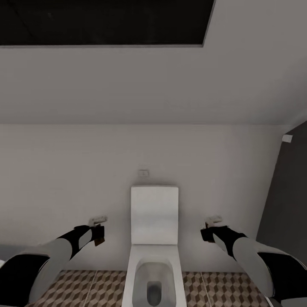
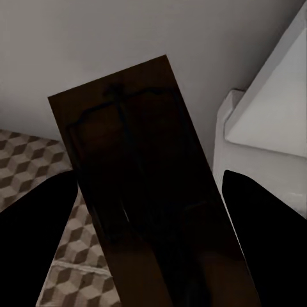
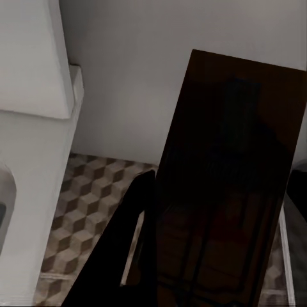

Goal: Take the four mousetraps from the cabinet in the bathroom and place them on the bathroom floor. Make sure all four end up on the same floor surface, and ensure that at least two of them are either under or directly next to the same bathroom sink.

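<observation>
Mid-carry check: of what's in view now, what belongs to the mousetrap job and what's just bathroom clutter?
Job:
- mousetrap held in left gripper
- mousetrap held in right gripper
- floor, cube-patterned tiles, where they go

Not the job:
- toilet straight ahead
- wall plate above its cistern

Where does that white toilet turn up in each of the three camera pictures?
Head view: the toilet stands bottom centre against the wall, between the two arms.
Left wrist view: its white side shows at the right edge, beside the held mousetrap.
Right wrist view: it fills the left side.
Shared landmark: the cube-patterned floor.
</observation>
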Available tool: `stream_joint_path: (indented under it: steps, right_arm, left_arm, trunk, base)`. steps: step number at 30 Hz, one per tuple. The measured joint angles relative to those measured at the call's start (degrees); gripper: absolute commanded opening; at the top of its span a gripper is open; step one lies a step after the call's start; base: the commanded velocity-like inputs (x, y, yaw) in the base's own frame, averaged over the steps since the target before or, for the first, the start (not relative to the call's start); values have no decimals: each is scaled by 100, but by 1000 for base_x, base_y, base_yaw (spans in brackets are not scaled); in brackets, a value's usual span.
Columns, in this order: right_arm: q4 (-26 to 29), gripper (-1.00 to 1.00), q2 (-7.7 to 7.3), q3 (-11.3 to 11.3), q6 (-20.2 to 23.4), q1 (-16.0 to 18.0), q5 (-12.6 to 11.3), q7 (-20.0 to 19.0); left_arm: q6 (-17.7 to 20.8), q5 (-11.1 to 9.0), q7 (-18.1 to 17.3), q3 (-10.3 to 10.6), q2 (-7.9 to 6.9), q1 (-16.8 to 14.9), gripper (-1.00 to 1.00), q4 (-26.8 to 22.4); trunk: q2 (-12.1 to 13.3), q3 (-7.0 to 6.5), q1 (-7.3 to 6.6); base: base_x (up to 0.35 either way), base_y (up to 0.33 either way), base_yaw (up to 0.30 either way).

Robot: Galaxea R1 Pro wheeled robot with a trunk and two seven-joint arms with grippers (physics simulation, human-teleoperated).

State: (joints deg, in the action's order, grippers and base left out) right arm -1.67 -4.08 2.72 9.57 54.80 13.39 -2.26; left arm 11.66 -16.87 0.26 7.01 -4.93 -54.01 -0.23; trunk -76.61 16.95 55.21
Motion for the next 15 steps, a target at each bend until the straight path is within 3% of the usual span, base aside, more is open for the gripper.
stream_joint_path:
  steps: [10, 15]
  right_arm:
    - [-11, -100, -10, 0, -63, -519, 12, 0]
    - [-12, -100, -11, 0, -227, -851, 6, -2]
  left_arm:
    - [-75, 34, -18, 7, -39, 621, -100, -4]
    - [-368, 28, -63, 7, -36, 975, -100, -7]
  trunk:
    - [0, 1, 0]
    - [0, 0, 0]
  base:
    - [0, 0, 0]
    - [0, 0, 0]
